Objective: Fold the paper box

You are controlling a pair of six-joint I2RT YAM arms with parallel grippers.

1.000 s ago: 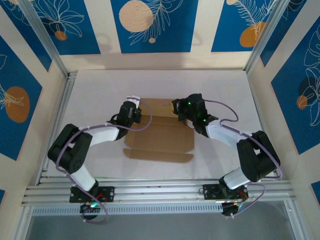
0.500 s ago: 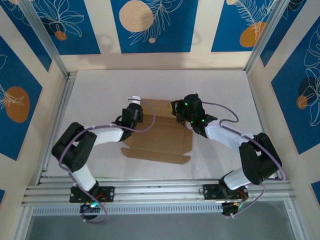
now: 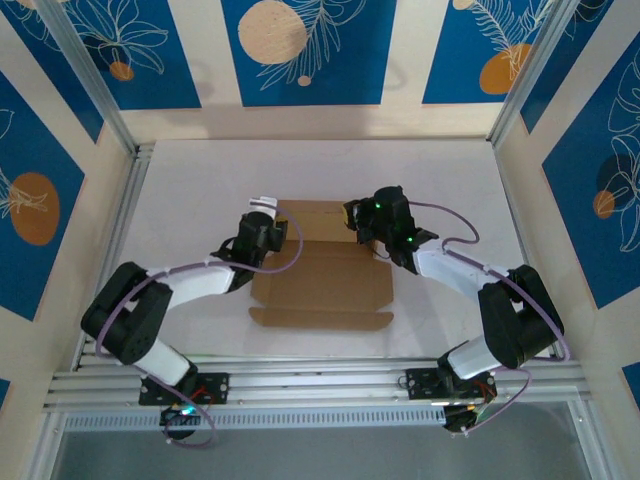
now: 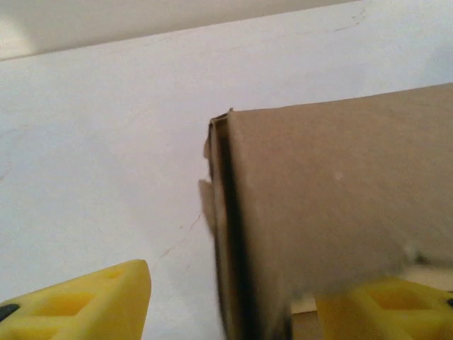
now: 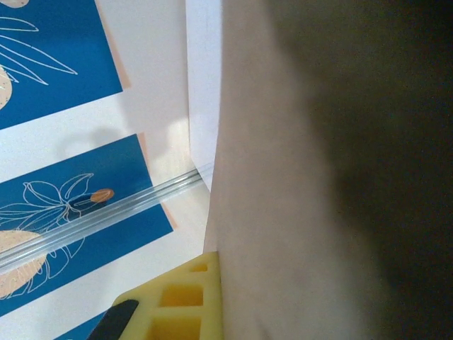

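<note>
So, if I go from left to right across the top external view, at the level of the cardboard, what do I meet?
Left arm's elbow → left end effector, at the box's far left corner → paper box → right end effector, at its far right corner → right arm's elbow.

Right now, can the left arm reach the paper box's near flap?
Probably yes. The near flap lies flat and uncovered; the left gripper stands open at the paper box's far left corner, and the right gripper is clamped on its far right wall, out of the way.
</note>
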